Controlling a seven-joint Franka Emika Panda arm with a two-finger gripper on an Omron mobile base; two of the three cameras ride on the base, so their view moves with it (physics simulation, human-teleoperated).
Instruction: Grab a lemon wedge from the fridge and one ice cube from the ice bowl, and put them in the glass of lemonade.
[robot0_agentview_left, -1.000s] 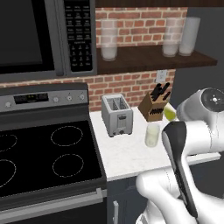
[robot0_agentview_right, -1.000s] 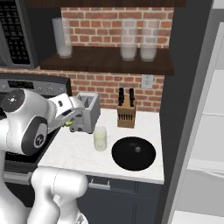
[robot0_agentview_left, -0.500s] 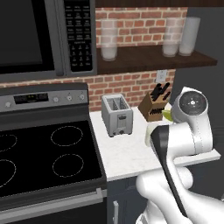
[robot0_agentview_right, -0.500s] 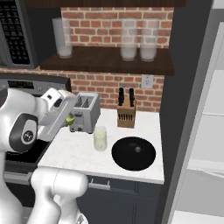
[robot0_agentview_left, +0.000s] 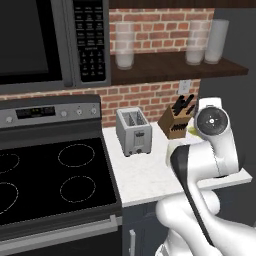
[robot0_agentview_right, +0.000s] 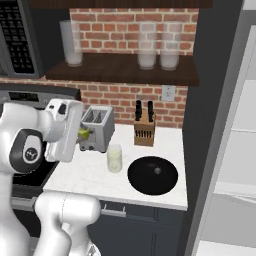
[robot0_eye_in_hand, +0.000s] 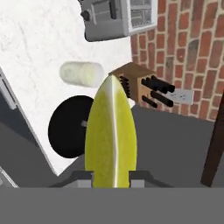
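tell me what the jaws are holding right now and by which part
The lemon wedge, pinched at its lower end between the two jaws, pointed tip sticking out ahead.

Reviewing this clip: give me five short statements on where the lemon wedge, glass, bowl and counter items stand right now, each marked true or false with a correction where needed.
1. The gripper holds the lemon wedge. True.
2. The lemon wedge already floats in the glass of lemonade. False: it is between the fingers, above the counter.
3. The ice bowl sits on the counter, right of the glass in the right base view. True.
4. The toaster stands on the wooden shelf. False: it stands on the counter by the stove.
5. The knife block lies tipped over. False: it stands upright against the brick wall.
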